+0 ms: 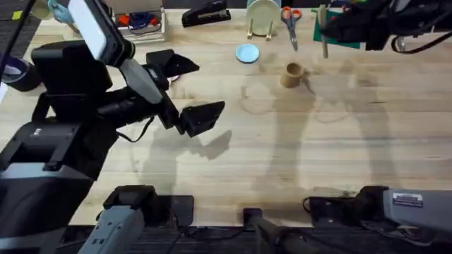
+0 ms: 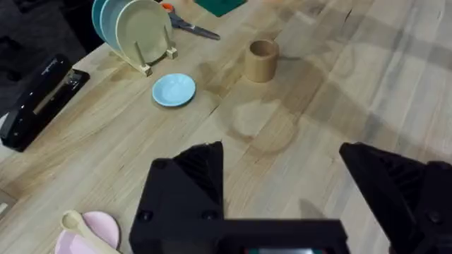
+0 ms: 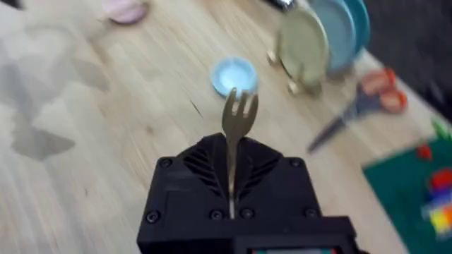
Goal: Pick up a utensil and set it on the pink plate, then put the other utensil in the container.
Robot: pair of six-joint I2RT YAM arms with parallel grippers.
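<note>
The wooden spoon [image 2: 79, 227] is seen lying on the pink plate [image 2: 95, 233], its bowl resting over the plate's rim, near the left side of the bench [image 1: 282, 155]. The left gripper [image 2: 282, 190] is held above the bench just beside that plate, its black fingers [image 2: 187, 190] spread wide with nothing between them; in the overhead view the same gripper [image 1: 185, 92] is seen over the left half of the bench.

The wooden fork [image 3: 236, 134] is clamped upright between the closed fingers of the right gripper [image 3: 232, 190], tines up. In the overhead view the right arm [image 1: 374, 28] is seen at the far right corner of the bench; the gripper itself cannot be made out clearly there.

The tan container [image 1: 292, 74] is stood upright toward the far edge of the bench, right of the middle, apart from both grippers. A light blue plate [image 1: 247, 53] is laid flat near it, toward the far edge. Behind that, a pale green plate [image 1: 263, 17] is propped in a small rack, with orange-handled scissors [image 1: 290, 25] beside it. A black stapler [image 1: 206, 13] is placed at the far edge.
</note>
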